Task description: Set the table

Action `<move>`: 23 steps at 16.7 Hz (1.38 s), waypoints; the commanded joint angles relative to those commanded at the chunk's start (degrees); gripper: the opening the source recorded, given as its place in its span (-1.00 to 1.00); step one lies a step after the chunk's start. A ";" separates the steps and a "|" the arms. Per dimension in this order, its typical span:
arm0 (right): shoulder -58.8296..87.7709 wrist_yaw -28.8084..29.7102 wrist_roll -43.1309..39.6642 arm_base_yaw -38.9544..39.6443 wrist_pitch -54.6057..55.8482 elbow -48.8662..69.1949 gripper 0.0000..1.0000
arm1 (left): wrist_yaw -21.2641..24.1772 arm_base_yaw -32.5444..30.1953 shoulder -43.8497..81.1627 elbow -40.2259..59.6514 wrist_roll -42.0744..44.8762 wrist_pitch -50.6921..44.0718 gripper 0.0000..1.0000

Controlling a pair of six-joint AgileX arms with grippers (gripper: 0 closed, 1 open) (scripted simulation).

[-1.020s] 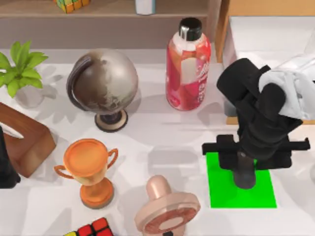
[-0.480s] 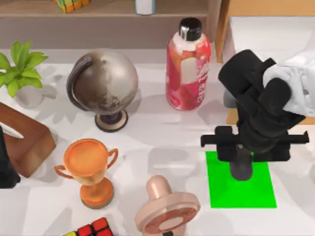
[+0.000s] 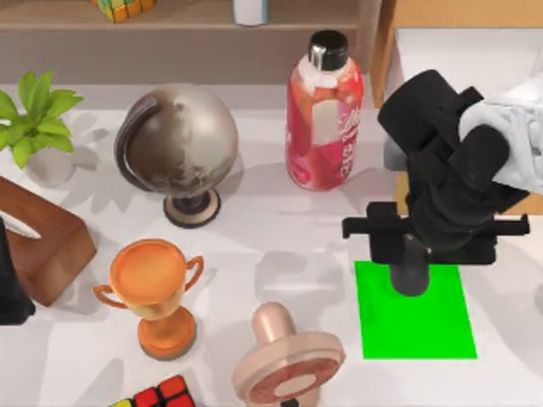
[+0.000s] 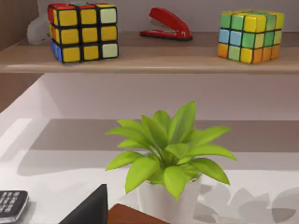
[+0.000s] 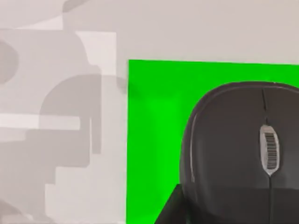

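Crowding the table (image 3: 280, 246): globe (image 3: 178, 144), bottle (image 3: 325, 114), trophy (image 3: 153, 292), plant (image 3: 34, 119).

1. We find no word, brand or number that can be read anywhere in these views.
2. The red bottle (image 3: 324, 114) at the back of the table (image 3: 280, 246) carries a pale label patch, but we cannot make out any lettering on it.
3. The dark keypad device (image 4: 11, 203) near the potted plant (image 4: 170, 161) shows rows of light keys; their markings are too small for us to tell.
4. The colour cubes (image 4: 83, 31) on the shelf bear plain stickers, with no characters on them.
5. The black mouse (image 5: 243, 149) held above the green rectangle (image 5: 154, 140) shows a ribbed scroll wheel and no logo we can read.
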 joint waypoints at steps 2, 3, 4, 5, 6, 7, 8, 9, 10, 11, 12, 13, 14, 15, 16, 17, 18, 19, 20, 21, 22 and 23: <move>0.09 0.02 0.01 0.01 0.20 0.08 -1.00 | 0.00 0.00 0.00 0.00 0.00 0.00 1.00; 0.21 0.02 0.01 0.02 0.28 0.07 -1.00 | 0.00 0.00 0.00 0.00 0.00 0.00 1.00; 0.40 0.03 0.02 0.03 0.33 0.00 -1.00 | 0.00 0.00 0.00 0.00 0.00 0.00 1.00; 0.64 0.03 0.04 0.04 0.37 -0.11 -1.00 | 0.00 0.00 0.00 0.00 0.00 0.00 1.00; 0.96 0.03 0.05 0.06 0.39 -0.29 -1.00 | 0.00 0.00 0.00 0.00 0.00 0.00 1.00; 1.34 0.03 0.07 0.07 0.38 -0.54 -1.00 | 0.00 0.00 0.00 0.00 0.00 0.00 1.00; 1.80 0.02 0.09 0.09 0.35 -0.86 -1.00 | 0.00 0.00 0.00 0.00 0.00 0.00 1.00; 2.32 0.01 0.10 0.11 0.30 -1.26 -1.00 | 0.00 0.00 0.00 0.00 0.00 0.00 1.00; 2.92 -0.01 0.11 0.13 0.22 -1.75 -1.00 | 0.00 0.00 0.00 0.00 0.00 0.00 1.00; 3.58 -0.03 0.12 0.14 0.12 -2.33 -1.00 | 0.00 0.00 0.00 0.00 0.00 0.00 1.00; 4.22 -0.06 0.12 0.15 0.00 -2.92 -1.00 | 0.00 0.00 0.00 0.00 0.00 0.00 1.00; 4.58 -0.07 0.12 0.15 -0.07 -3.27 -1.00 | 0.00 0.00 0.00 0.00 0.00 0.00 1.00; 4.58 -0.07 0.12 0.15 -0.07 -3.27 -1.00 | 0.00 0.00 0.00 0.00 0.00 0.00 1.00; 4.58 -0.07 0.12 0.15 -0.07 -3.27 -1.00 | 0.00 0.00 0.00 0.00 0.00 0.00 1.00; 4.58 -0.07 0.12 0.15 -0.07 -3.27 -1.00 | 0.00 0.00 0.00 0.00 0.00 0.00 1.00; 4.58 -0.07 0.12 0.15 -0.07 -3.27 -1.00 | 0.00 0.00 0.00 0.00 0.00 0.00 1.00; 4.58 -0.07 0.12 0.15 -0.07 -3.27 -0.85 | 0.00 0.00 0.00 0.00 0.00 0.00 1.00; 4.58 -0.07 0.12 0.15 -0.07 -3.27 -0.70 | 0.00 0.00 0.00 0.00 0.00 0.00 1.00; 4.58 -0.07 0.12 0.15 -0.07 -3.27 -0.55 | 0.00 0.00 0.00 0.00 0.00 0.00 1.00; 4.58 -0.07 0.12 0.15 -0.07 -3.27 -0.40 | 0.00 0.00 0.00 0.00 0.00 0.00 1.00; 4.58 -0.07 0.12 0.15 -0.07 -3.27 -0.25 | 0.00 0.00 0.00 0.00 0.00 0.00 1.00; 4.58 -0.07 0.12 0.15 -0.07 -3.27 -0.10 | 0.00 0.00 0.00 0.00 0.00 0.00 1.00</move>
